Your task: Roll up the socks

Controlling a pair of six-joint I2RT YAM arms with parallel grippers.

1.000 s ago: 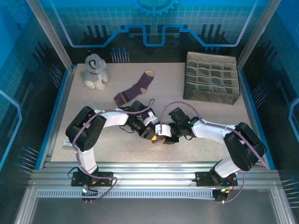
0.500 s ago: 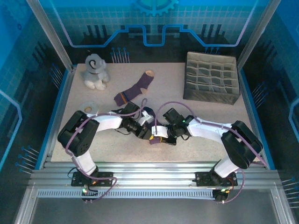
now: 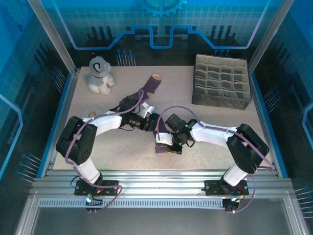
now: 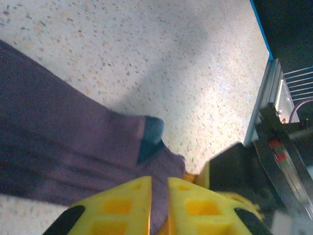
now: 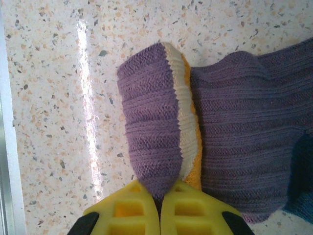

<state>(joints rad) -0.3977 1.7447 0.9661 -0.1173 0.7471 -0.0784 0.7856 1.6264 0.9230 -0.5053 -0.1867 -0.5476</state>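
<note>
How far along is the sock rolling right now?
Nothing looks finished: no rolled bundle yet. In hand: the right gripper pinches the cuff of the navy-heeled sock, folded over on itself, while the left gripper hovers empty above the same sock further along. Left: rolling that sock up, and the tan-toed sock, lying flat toward the back of the table, ungripped.

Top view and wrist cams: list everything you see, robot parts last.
tan-toed sock: 1, purple, far centre of table
navy-heeled sock: 1, purple with orange-banded cuff, mid-table between the grippers
plush toy: 1, grey, far left corner
divider box: 1, grey, far right corner
table: 1, speckled beige
left gripper: 1, yellow fingers, nearly shut above navy-heeled sock
right gripper: 1, yellow fingers, shut on its folded cuff
</note>
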